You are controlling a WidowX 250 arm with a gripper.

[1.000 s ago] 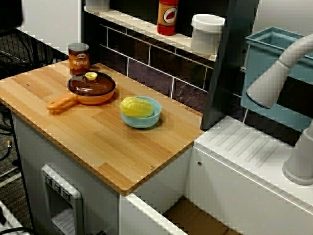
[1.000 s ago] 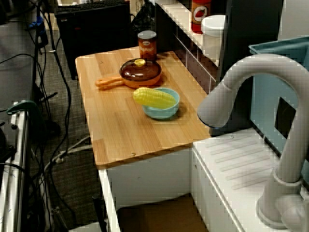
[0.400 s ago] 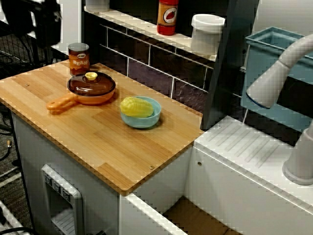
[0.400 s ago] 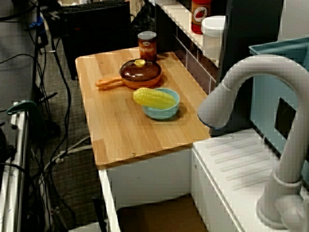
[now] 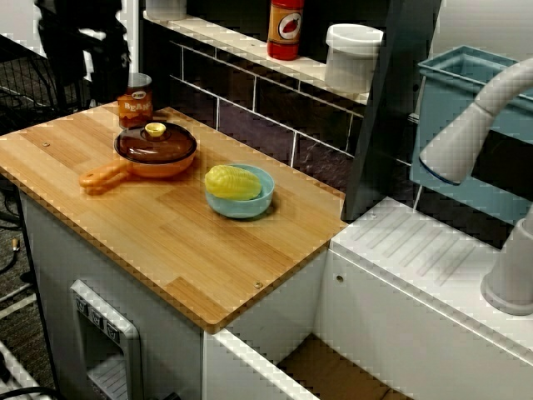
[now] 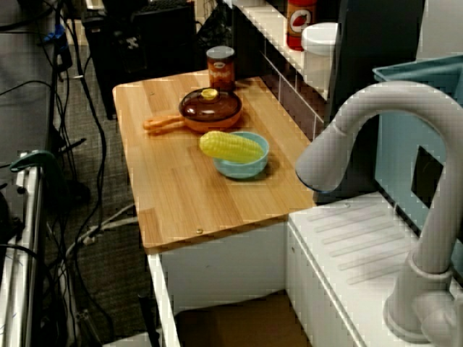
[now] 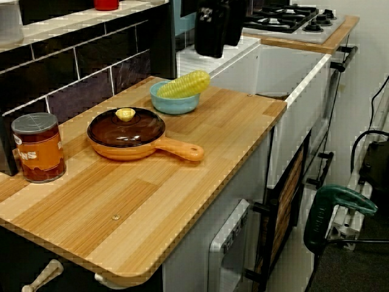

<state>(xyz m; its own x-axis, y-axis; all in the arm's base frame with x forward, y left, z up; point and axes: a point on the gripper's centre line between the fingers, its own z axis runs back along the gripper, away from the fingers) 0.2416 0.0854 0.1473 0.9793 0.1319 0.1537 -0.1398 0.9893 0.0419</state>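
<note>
My arm and gripper show as a dark mass at the upper left of the view from the front, just left of the soup can and nearer the camera. Its fingers do not stand out from the dark background, so I cannot tell whether it is open or shut. It partly covers the can's top. In front of the can sits an orange pan with a brown lid and a yellow knob, handle pointing left. A blue bowl to its right holds a corn cob. The view from the counter's end shows the can, pan and bowl.
The wooden counter ends at a dark upright panel. Beyond it are a white sink top and a grey faucet. A tiled shelf holds a red bottle and a white cup. Cables hang left.
The dark arm has come in from the upper left and moved right and down, toward the can. The can, pan, bowl and corn have not moved.
</note>
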